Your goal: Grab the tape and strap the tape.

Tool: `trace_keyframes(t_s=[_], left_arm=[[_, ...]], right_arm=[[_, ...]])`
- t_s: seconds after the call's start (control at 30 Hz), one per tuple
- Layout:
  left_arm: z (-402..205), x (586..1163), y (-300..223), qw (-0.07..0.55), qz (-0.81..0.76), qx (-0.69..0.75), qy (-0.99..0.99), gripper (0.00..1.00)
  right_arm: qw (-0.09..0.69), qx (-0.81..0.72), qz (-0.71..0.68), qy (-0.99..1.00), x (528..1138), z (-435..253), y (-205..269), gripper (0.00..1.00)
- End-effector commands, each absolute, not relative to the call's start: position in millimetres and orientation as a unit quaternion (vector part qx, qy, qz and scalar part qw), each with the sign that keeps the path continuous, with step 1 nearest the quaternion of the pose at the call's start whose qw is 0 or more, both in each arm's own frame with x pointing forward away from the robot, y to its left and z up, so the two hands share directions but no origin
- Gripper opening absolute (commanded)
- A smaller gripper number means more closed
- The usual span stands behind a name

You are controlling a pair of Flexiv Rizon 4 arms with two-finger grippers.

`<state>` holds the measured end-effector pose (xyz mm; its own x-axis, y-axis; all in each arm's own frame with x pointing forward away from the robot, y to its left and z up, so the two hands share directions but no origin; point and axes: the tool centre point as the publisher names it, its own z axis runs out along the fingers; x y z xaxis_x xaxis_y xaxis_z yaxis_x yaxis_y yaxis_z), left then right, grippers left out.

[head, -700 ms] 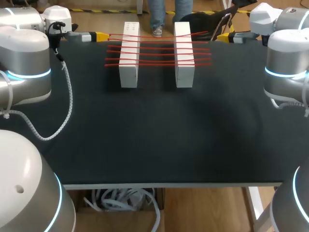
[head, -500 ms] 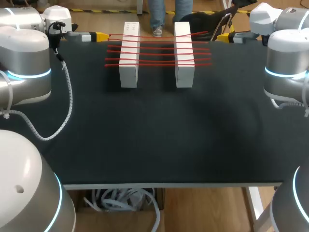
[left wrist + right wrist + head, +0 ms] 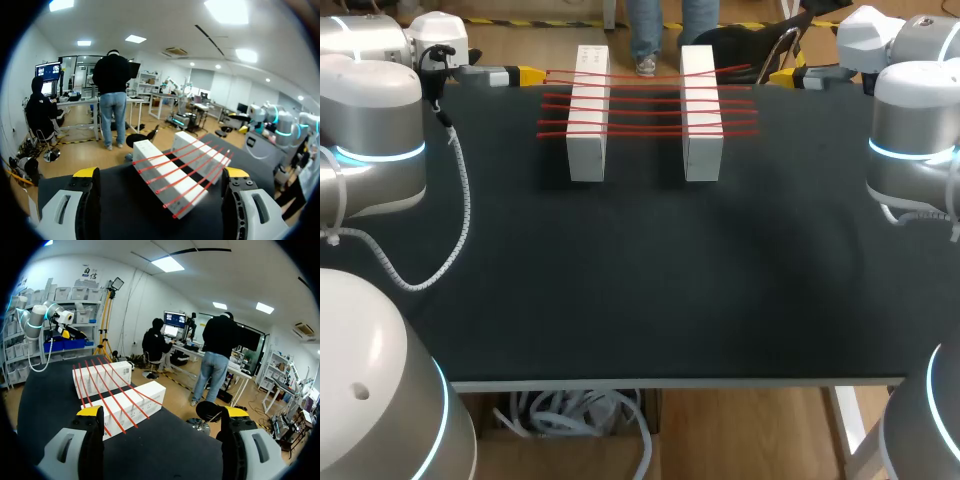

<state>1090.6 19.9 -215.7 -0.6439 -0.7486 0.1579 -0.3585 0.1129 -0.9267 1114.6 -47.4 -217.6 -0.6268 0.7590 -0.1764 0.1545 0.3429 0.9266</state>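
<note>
1. The left arm is entering from the 9 o'clock side. It is holding its left hand (image 3: pixel 532 75) level at the far edge of the black surface (image 3: pixel 650 300), at about 11 o'clock, with the yellow tips pointing toward 3 o'clock.
2. The right arm is entering from the 3 o'clock side. It is holding its right hand (image 3: pixel 780 75) level at about 1 o'clock on the same far edge, with the tips pointing toward 9 o'clock, so the two hands are facing each other.
3. In the left wrist view the fingers of the left hand (image 3: pixel 160 173) are standing wide apart and gripping nothing. The strapped blocks are lying ahead of them.
4. In the right wrist view the fingers of the right hand (image 3: pixel 162 411) are likewise standing wide apart and gripping nothing, with the blocks ahead.
5. The red tape (image 3: pixel 648 100) is lying toward 12 o'clock on the surface, between the two hands. It is showing as several thin strands whose long axis runs from 9 o'clock to 3 o'clock.
6. The strands are crossing the tops of the left white block (image 3: pixel 588 120) and the right white block (image 3: pixel 702 120) and bridging the gap between them.
7. Each block is resting on the surface with its long axis running from 12 o'clock to 6 o'clock, square to the tape. The two blocks are parallel and apart.
8. The farthest strand's ends are lying close to both hands' tips; contact cannot be judged.
</note>
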Motion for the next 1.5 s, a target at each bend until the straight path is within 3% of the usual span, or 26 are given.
trace_keyframes(t_s=[0.03,0.57,1.5], left_arm=[[-218.8,1093.3,20.7,0.169,-0.545,-0.358,0.739,1.0],[-223.6,1079.0,8.2,0.144,-0.624,-0.112,0.76,1.0],[-225.6,1074.8,5.6,0.134,-0.634,-0.075,0.758,1.0]], right_arm=[[0.309,0.301,0.488,0.759,1114.4,-217.2,-48.3,1.0],[0.309,0.301,0.488,0.759,1114.4,-217.2,-48.3,1.0],[0.309,0.301,0.488,0.759,1114.4,-217.2,-48.3,1.0]])
